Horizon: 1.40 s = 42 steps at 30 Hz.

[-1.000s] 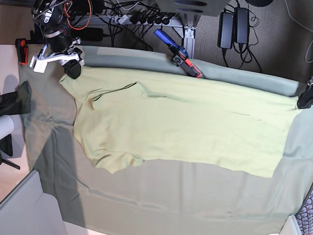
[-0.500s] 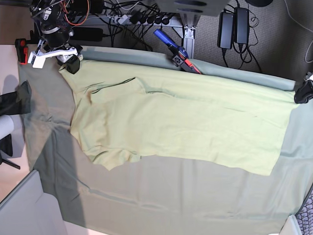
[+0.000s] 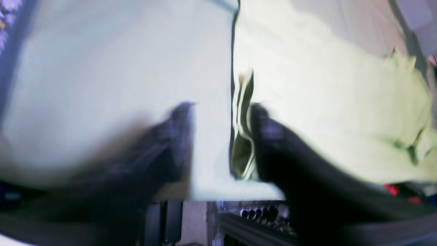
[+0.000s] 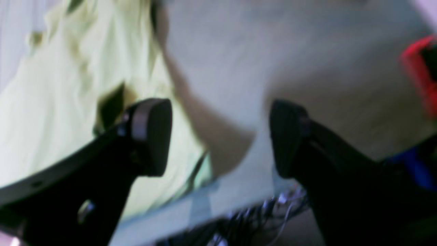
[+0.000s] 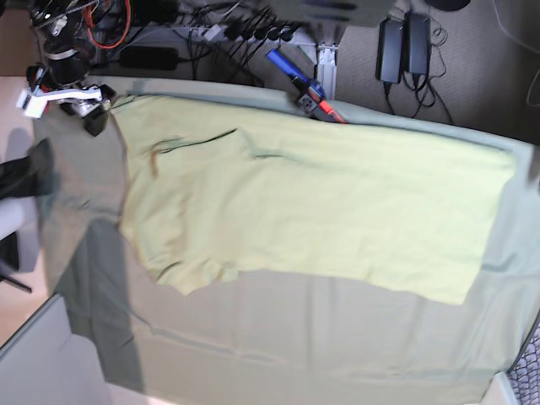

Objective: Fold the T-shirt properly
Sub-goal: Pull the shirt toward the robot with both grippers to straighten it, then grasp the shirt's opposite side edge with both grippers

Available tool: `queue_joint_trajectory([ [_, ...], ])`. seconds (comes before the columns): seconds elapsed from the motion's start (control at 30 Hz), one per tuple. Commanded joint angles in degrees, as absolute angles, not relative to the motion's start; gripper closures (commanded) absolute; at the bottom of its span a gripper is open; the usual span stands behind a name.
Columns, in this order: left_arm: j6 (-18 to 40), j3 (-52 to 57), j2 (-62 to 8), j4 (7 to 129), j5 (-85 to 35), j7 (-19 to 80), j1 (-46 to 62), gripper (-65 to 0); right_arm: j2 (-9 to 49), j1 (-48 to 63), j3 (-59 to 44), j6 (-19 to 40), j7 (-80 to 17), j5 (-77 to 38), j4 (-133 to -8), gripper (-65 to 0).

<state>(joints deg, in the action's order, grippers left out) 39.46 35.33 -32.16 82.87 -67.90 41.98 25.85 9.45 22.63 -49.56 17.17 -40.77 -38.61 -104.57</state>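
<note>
The pale yellow-green T-shirt (image 5: 321, 211) lies spread flat on the grey-green table cloth (image 5: 295, 337), with its collar end to the left. My right gripper (image 5: 93, 120) hovers off the shirt's far left corner. In the right wrist view that gripper (image 4: 218, 136) stands wide open over bare cloth, and the T-shirt (image 4: 51, 102) lies beside its left finger. In the blurred left wrist view my left gripper (image 3: 221, 107) is open. The T-shirt (image 3: 324, 102) hem edge runs down just inside its right finger. The left arm is out of the base view.
A blue and red clamp (image 5: 308, 89) sits on the table's far edge, touching the shirt. Cables, a power strip and two black adapters (image 5: 403, 46) lie beyond that edge. A grey panel (image 5: 34, 354) stands at the near left corner.
Both grippers have opened and let go of the shirt's far corners. The shirt's far edge now lies nearer the back edge. The right arm drew back to the left and the left arm left the base view.
</note>
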Motion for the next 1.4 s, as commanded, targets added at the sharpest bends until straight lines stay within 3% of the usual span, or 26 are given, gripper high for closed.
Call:
queue_joint_trajectory([
  [0.0,40.0,35.8,-33.5,83.6,-69.6,40.9,25.7,-41.5,11.5,22.2,-50.3,18.3,-39.4,-39.8,-105.6,-43.7],
  [0.33,40.0,34.7,-33.8,83.7,-68.8,40.6,22.7,-42.1,17.9,6.2,-47.3,18.3,-36.7,-37.6,-101.1,-43.7],
  [0.77,40.0,26.5,-34.6,84.1,-62.9,37.5,20.0,-42.1,19.2,-25.2,-20.2,18.3,-27.3,-24.0,-57.2,-43.7],
  [0.9,40.0,26.5,-34.6,84.1,-61.6,37.5,17.3,-42.1,18.9,-28.1,-14.5,18.8,-25.9,-22.7,-48.7,-43.7],
  [1.0,40.0,26.5,-34.6,84.1,-61.3,37.5,16.1,-42.1,18.7,-27.8,-10.7,22.1,-26.0,-22.7,-48.3,-43.7],
  [1.37,40.0,22.9,-34.6,83.9,-50.7,32.4,10.4,-42.1,18.0,-27.9,-6.6,22.3,-26.2,-22.7,-49.8,-43.6],
])
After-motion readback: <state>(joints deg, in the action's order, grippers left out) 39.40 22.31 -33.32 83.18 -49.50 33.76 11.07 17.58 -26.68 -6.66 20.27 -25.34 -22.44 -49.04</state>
